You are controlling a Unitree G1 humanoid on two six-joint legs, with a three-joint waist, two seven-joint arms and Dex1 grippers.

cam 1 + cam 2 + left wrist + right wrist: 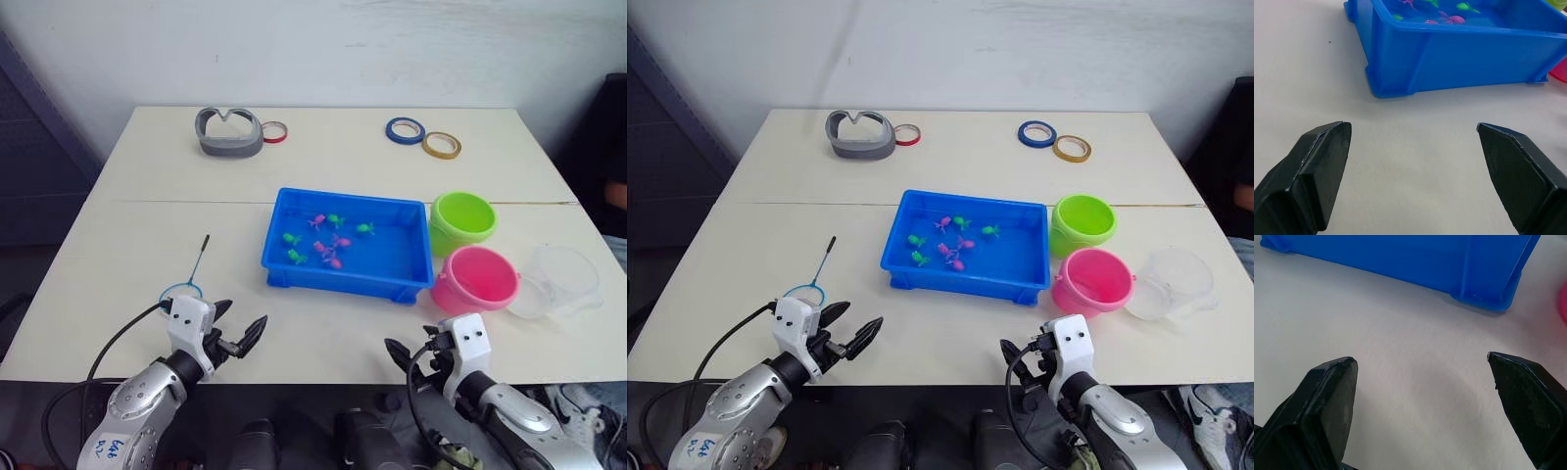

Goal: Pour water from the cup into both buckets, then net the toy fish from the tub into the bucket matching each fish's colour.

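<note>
Clear plastic, the cup (558, 280) sits near the table's right edge, just right of the pink bucket (477, 279) and touching or nearly touching it. The lime green bucket (462, 221) stands just behind the pink one, close against the right end of the blue tub (350, 276). The tub lies at the middle of the table (127, 225), with water and the toy fish (331, 240) in it, green and pink ones scattered mostly over its left half.

The net (184, 285) lies flat on the table left of the tub, its blue hoop toward the near edge and its dark stick pointing away. The left gripper (239, 338) hovers just beside the hoop at the near edge, fingers spread with nothing between them; in its wrist view the tub's near wall faces it across bare table. The right gripper (409, 354) hangs over the near edge, in front of the tub's right corner and the pink bucket, fingers likewise spread wide and empty.

Along the far side lie a grey curved band (229, 132) touching a red tape ring (274, 131), and further right a blue tape ring (405, 130) beside a yellow one (442, 145), all well apart from the task's things.
</note>
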